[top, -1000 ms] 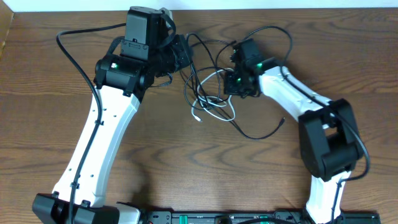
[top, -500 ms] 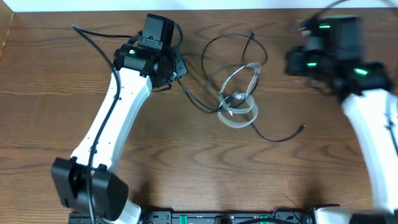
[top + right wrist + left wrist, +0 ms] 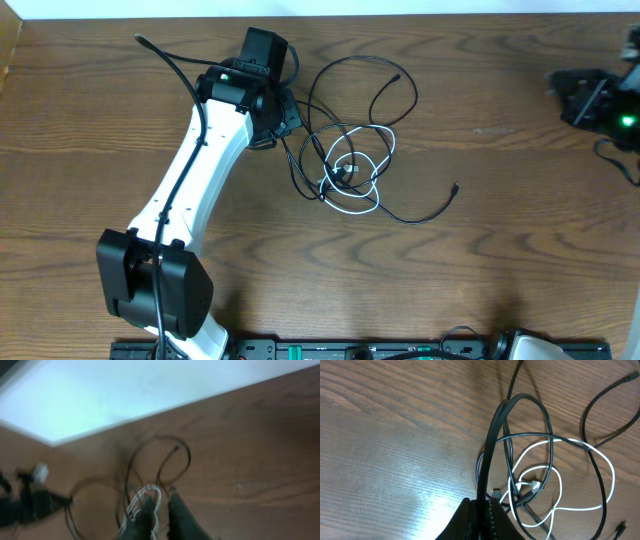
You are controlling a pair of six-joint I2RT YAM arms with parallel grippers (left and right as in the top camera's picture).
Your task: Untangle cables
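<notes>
On a wooden table point(image 3: 500, 260), the cables point(image 3: 345, 172) lie tangled mid-scene. Just left, the left gripper point(image 3: 479, 510) pinches one black cable point(image 3: 492, 440). Far right, the right gripper point(image 3: 161, 505) hangs empty, fingers slightly apart.

A brown wood-grain table point(image 3: 480, 260) fills the frame. Thin black cables point(image 3: 347, 172) and one white cable point(image 3: 352, 211) lie tangled on it just above centre (one black end trails right).

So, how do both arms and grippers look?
The left arm has a white link, black joints and a black cable along it. The left gripper is dark and ribbed. The right arm shows black housing with a green light; the right gripper looks dark, blurred.
</notes>
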